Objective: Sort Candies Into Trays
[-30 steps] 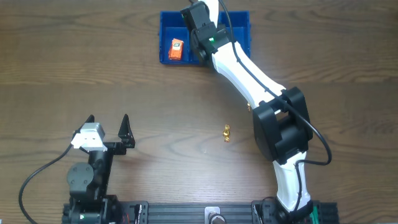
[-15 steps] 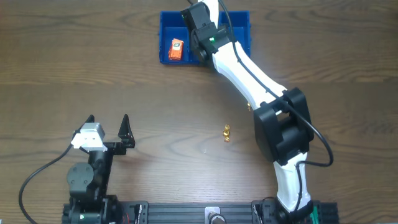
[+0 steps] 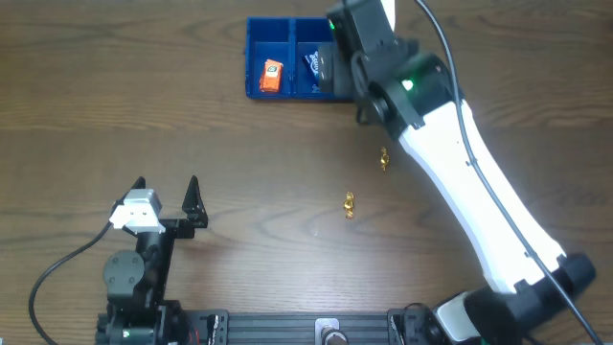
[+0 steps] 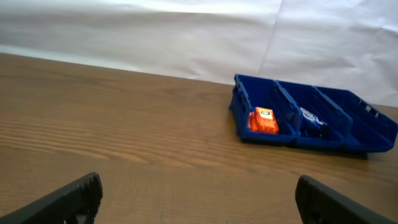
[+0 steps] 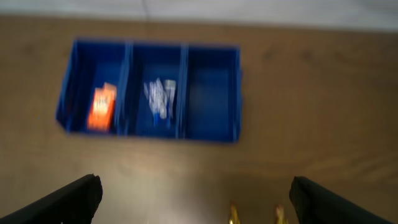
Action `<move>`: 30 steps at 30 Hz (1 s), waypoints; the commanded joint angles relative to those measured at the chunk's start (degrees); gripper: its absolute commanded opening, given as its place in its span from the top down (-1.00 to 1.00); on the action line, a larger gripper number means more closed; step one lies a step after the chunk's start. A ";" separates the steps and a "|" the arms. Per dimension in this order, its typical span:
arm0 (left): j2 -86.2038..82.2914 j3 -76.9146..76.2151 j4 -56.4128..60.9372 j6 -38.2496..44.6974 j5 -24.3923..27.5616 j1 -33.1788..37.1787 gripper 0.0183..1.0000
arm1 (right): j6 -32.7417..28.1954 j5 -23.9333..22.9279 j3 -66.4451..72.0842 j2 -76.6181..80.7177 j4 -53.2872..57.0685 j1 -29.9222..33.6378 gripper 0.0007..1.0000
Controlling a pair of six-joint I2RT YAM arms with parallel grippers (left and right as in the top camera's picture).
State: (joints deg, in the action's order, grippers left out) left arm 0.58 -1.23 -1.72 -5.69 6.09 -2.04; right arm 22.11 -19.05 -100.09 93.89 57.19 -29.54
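Woodgrain table, blue plastic three-compartment tray, crinkly gold candies, left jaws apart, right jaws apart

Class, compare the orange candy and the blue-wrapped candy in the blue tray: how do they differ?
The orange candy is bright orange; the blue-wrapped candy is blue and white. The orange candy lies in an end compartment, the blue-wrapped candy in the middle one. Both lie inside the same blue tray.
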 commanded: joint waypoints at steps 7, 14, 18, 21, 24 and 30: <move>-0.31 0.96 -2.16 0.81 1.03 -0.22 -1.00 | 7.96 14.97 32.79 -3.23 -2.89 -0.72 -1.00; -0.31 0.96 -2.14 0.83 1.03 -0.22 -1.00 | 9.42 14.75 40.94 -3.04 -6.97 -3.82 -1.00; -0.31 0.96 -2.16 0.83 1.03 -0.22 -1.00 | 9.88 14.71 40.96 -1.07 -7.65 -4.92 -0.97; -0.31 0.96 -2.14 0.81 1.03 -0.22 -1.00 | 12.00 15.15 40.96 2.16 -7.72 -5.14 -0.94; -0.31 0.96 -2.16 0.81 1.03 -0.22 -0.99 | 12.66 16.06 40.96 4.44 -7.65 -6.05 -0.93; -0.31 0.96 -2.14 0.83 1.03 -0.22 -1.00 | 12.66 16.41 41.03 5.27 -8.15 -7.17 -0.85</move>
State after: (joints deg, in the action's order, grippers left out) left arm 0.58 -1.21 -1.69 -5.69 6.07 -2.04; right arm 33.56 -2.94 -59.16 98.96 49.47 -35.97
